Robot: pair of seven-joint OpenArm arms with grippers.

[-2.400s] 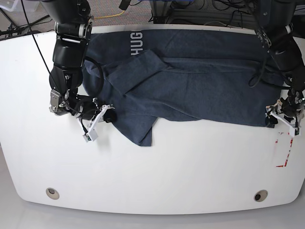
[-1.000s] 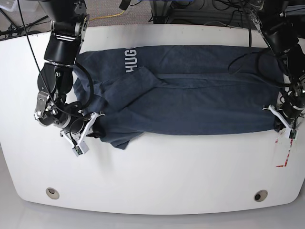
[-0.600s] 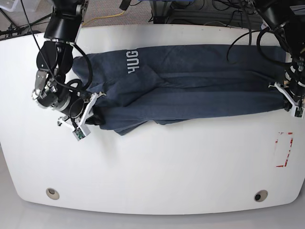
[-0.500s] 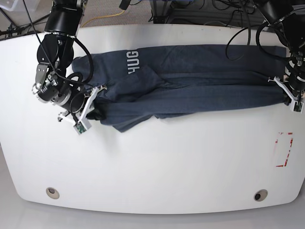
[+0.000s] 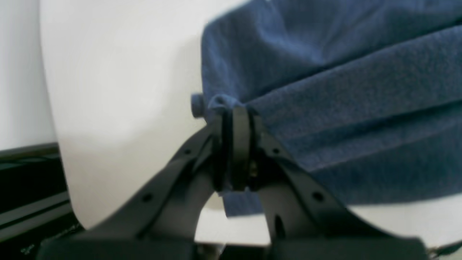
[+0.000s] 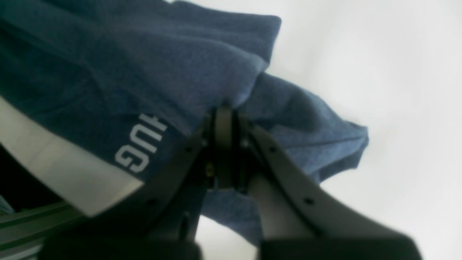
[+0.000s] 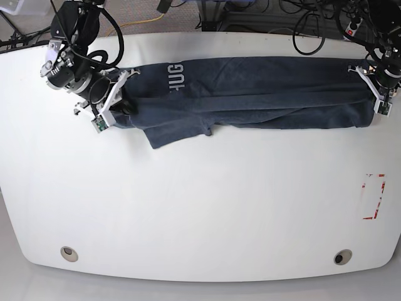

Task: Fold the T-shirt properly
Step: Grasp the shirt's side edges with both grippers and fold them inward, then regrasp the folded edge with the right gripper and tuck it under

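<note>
The T-shirt [image 7: 250, 94] lies as a long band across the desk's [image 7: 200, 207] 12 o'clock edge. The left tool [image 7: 378, 88] and right tool [image 7: 116, 100] each pinch a cloth end. Lower both evenly, keeping tension, so the fold lands flat.

Bright, even light; both wrist views are soft and blurred, the base view sharp.

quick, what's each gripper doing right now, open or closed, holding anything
Left gripper: closed, pinching the T-shirt edge.
Right gripper: closed on the T-shirt.
</note>
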